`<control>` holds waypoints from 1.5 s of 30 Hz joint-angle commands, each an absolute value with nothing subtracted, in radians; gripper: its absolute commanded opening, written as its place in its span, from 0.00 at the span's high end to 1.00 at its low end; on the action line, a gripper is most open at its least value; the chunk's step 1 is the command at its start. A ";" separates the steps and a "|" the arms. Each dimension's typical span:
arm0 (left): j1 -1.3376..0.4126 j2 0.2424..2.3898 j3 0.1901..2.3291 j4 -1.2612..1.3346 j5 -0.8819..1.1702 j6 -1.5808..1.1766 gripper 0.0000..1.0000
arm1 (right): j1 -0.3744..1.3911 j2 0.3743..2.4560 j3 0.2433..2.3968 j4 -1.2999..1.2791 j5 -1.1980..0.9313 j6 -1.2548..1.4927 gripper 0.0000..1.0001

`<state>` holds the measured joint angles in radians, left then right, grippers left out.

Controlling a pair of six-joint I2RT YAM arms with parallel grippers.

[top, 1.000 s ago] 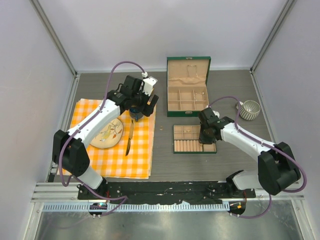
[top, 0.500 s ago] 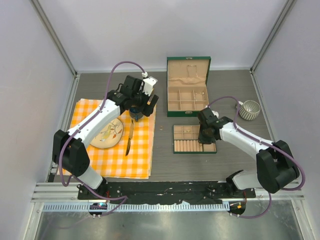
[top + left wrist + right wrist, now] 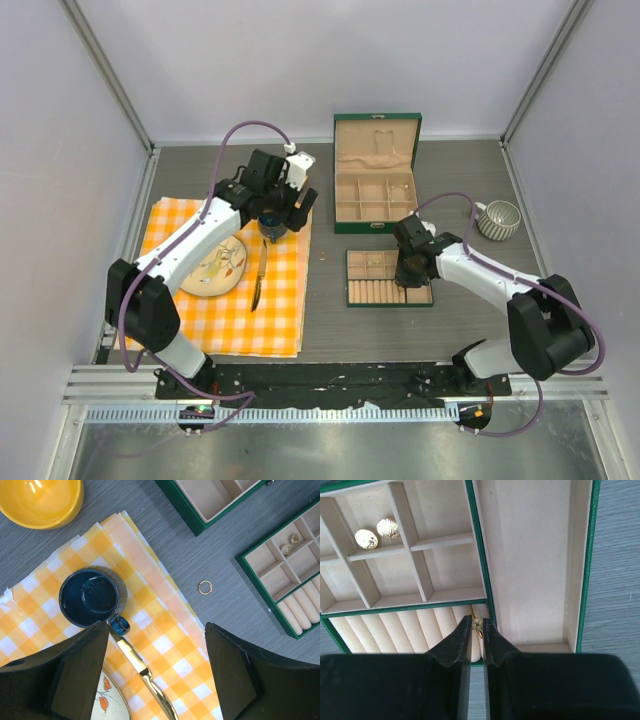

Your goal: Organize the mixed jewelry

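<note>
The grey bench point(image 3: 470, 330) holds a checked cloth point(image 3: 200, 320) far to the left of the green tray point(image 3: 380, 292), and an open green box point(image 3: 377, 140) just behind the tray. The tray is where the jewelry goes. The left tool point(image 3: 156, 630) hangs over a dark blue cup point(image 3: 92, 597) on the cloth, well away from the tray. Its two fingers stand wide apart and hold nothing. The right tool point(image 3: 477, 628) is right above the tray, at the end of the row of soft rolls. Its fingers are almost closed and pinch a tiny gold piece shaped like a flower point(image 3: 478, 624). Two round gold pieces point(image 3: 387, 528) already lie together in one little square of the tray, so I think that part of the job is done. The flower piece is nearly in its place, but the tool has not let go of it yet. One small gold ring point(image 3: 199, 587) lies on the bare bench to the left of the tray, between the tray and the edge of the cloth. It has to be picked up and put away too. So the job looks more than half done: two pieces in, one going in, one waiting. I cannot tell if the box holds any more small pieces.
</note>
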<state>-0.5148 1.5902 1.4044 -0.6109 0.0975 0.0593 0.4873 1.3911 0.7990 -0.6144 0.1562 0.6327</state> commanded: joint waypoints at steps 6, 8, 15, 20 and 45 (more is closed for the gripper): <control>-0.511 1.591 1.440 -0.597 0.103 0.057 0.18 | 0.492 1.414 0.807 -0.584 0.181 0.660 0.99; -0.511 1.591 1.442 -0.595 0.100 0.057 0.18 | 0.494 1.419 0.801 -0.587 0.181 0.664 0.99; -0.511 1.586 1.436 -0.595 0.098 0.051 0.18 | 0.505 1.416 0.787 -0.595 0.179 0.684 0.99; -0.511 1.585 1.436 -0.588 0.097 0.040 0.18 | 0.512 1.391 0.770 -0.601 0.189 0.686 0.99; -0.511 1.529 1.397 -0.545 0.080 0.005 0.18 | 0.520 1.342 0.588 -0.505 0.273 0.727 0.99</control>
<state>-0.5148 1.5932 1.4040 -0.5892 0.0944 0.0261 0.5163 1.3293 0.6765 -0.4763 0.2199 0.6930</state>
